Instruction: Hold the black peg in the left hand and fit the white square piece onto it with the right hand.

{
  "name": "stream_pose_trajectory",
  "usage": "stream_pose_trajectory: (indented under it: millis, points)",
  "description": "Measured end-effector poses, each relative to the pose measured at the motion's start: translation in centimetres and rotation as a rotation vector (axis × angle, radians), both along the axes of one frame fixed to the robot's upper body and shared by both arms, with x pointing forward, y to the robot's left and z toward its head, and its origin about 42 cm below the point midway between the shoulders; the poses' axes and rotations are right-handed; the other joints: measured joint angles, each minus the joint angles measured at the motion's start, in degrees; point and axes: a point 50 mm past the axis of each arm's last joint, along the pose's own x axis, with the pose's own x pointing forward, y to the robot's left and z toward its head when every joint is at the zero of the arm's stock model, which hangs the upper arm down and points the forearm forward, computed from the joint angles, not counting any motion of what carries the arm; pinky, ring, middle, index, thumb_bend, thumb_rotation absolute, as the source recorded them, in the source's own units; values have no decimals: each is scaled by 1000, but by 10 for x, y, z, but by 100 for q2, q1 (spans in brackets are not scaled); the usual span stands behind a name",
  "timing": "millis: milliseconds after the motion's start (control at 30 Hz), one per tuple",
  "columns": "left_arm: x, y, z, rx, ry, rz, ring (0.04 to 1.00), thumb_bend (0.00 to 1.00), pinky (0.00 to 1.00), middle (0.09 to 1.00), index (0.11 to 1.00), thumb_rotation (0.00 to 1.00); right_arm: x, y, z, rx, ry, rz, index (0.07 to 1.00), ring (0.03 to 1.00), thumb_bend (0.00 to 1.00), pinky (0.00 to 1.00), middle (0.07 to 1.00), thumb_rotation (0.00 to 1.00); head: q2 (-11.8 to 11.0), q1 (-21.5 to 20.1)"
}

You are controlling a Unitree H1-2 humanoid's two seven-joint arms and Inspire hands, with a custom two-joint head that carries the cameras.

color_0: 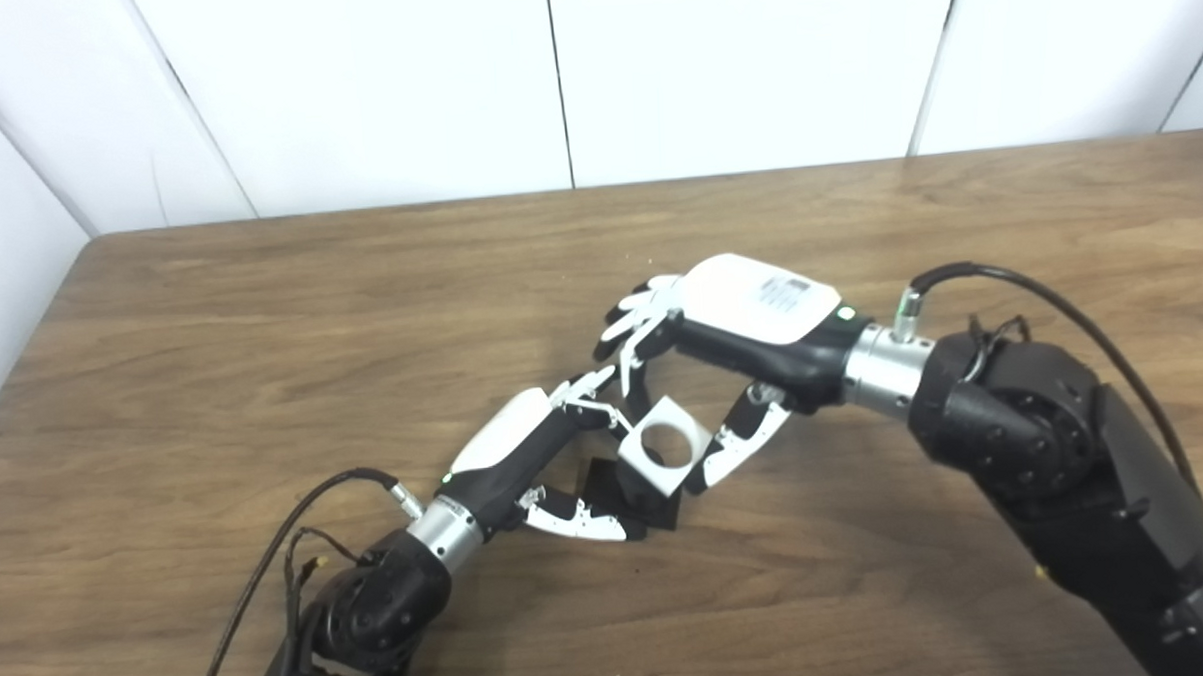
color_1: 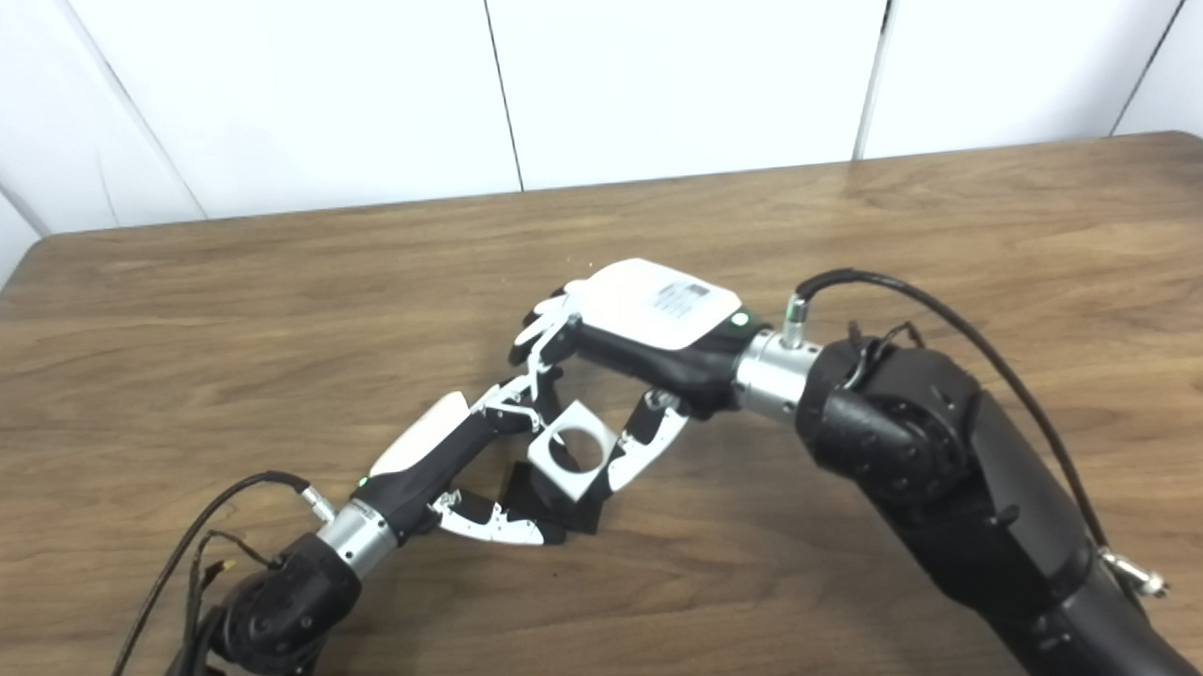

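The white square piece point(color_0: 662, 446) has a round hole through it. It sits between the fingers and thumb of my right hand point(color_0: 722, 344), which is shut on it. My left hand point(color_0: 546, 460) is shut on the black peg piece point(color_0: 635, 502), whose dark base shows just below and left of the white piece. The white piece is held above the black one; it is not yet seated. Both hands meet near the middle of the wooden table point(color_0: 261, 340). The same scene shows in the right eye view, with the white piece point(color_1: 572, 447) between both hands.
White wall panels point(color_0: 552, 80) stand behind the table's far edge. The table's left edge point(color_0: 22, 368) is rounded at the far corner. Cables point(color_0: 1010, 284) loop off both wrists. A few tiny specks lie near the front edge.
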Motion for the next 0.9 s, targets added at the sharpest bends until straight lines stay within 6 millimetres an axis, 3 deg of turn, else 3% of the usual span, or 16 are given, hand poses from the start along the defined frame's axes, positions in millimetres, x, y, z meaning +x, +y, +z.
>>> stream_pose_trajectory:
  millis: [367,900]
  points:
    - [1,-2,0,2,2,4,1000,521,1000,1000,492,77,-5,9,-9,10,30,16,481,891,519,926,810,136,9,17]
    - [0,-4,1,3,1,9,1000,521,1000,1000,491,77,2,11,-21,-18,60,4,482,888,518,922,814,136,18,62]
